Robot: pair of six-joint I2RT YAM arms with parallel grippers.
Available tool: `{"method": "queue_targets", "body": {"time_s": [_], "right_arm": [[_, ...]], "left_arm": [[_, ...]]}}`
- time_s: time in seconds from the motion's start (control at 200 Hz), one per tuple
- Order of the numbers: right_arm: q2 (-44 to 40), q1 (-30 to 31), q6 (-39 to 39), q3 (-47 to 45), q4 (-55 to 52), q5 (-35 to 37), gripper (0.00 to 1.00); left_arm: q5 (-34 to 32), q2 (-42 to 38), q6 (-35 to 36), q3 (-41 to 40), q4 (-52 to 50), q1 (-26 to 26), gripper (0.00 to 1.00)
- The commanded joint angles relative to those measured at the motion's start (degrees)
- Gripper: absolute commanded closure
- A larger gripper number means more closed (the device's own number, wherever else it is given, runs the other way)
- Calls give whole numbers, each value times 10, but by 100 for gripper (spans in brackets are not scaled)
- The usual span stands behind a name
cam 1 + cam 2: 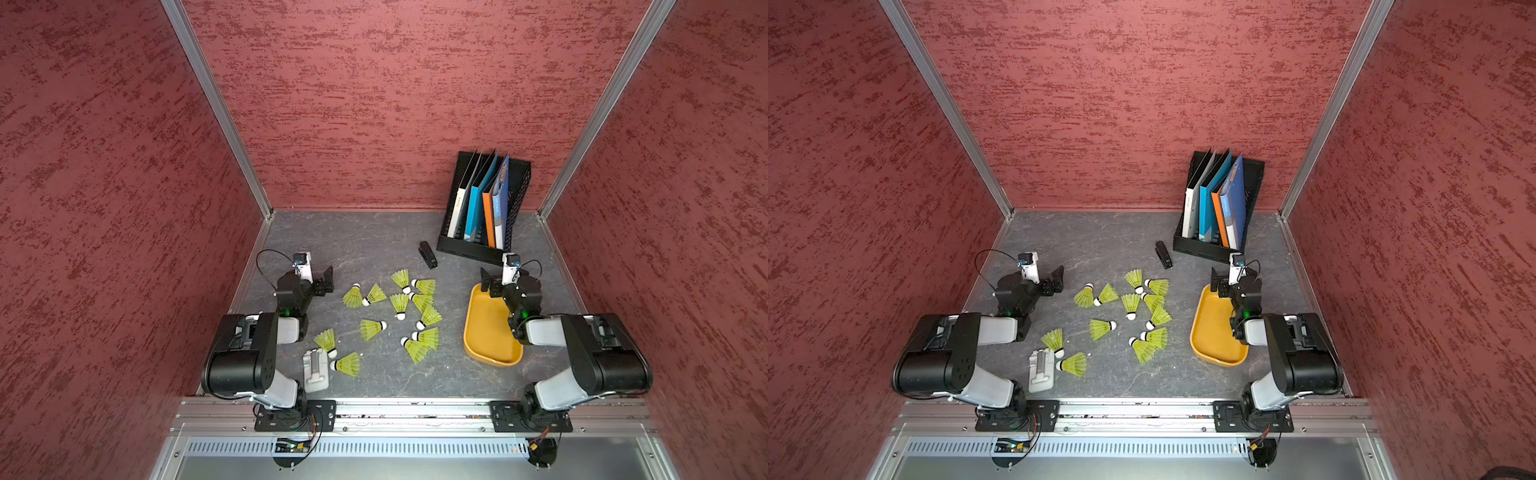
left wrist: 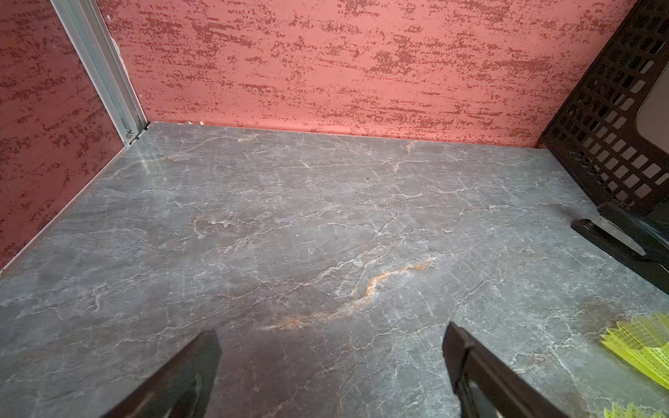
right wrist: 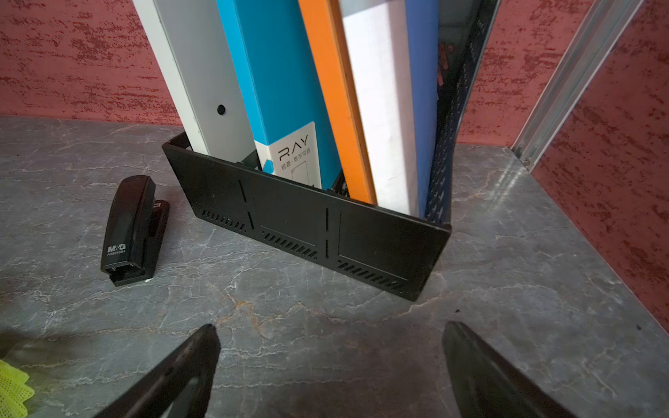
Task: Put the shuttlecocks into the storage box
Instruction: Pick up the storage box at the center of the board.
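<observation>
Past right gripper [image 3: 331, 327], stapler [image 3: 132, 231] lettering: wrist view only.

Neon yellow-green shuttlecocks [image 1: 371, 329], seemingly twelve, lying scattered on sides; shallow orange storage box [image 1: 482, 332] upright, near their right.

Mottled red walls [image 1: 374, 104]; grey marbled floor [image 1: 365, 241]

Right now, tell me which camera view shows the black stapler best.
The right wrist view: the stapler lies whole and close, its M&G label readable. Both top views show it small beside the file rack. The left wrist view catches only part of it.
</observation>
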Motion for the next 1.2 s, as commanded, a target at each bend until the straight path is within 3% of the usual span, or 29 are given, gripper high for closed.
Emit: {"method": "queue_targets", "body": {"time_s": [0.0, 0.576, 0.681, 0.766, 0.902, 0.967, 1.082, 1.142, 1.192], "right_arm": [[1, -3, 5, 9, -2, 3, 1], [1, -3, 5, 10, -2, 3, 1], [-2, -2, 15, 14, -10, 31, 1], [-41, -1, 17, 16, -51, 42, 1], [-179, 6, 23, 5, -114, 87, 1], [-249, 8, 25, 31, -190, 111, 1], [-351, 8, 60, 157, -372, 141, 1], [-365, 8, 190, 250, -533, 187, 1], [-365, 8, 312, 334, -725, 205, 1]], "left_arm": [[8, 5, -1, 9, 7, 4, 0], [7, 4, -2, 8, 7, 4, 0], [7, 4, -2, 8, 7, 4, 0], [-26, -12, -1, 7, -1, -6, 0], [-119, -95, 23, 48, -140, -51, 0], [-148, -127, 49, 60, -151, -84, 0], [-190, -177, 88, 125, -191, -147, 0], [-224, -190, 84, 183, -221, -181, 0], [-279, -191, 12, 243, -296, -202, 0]]}}
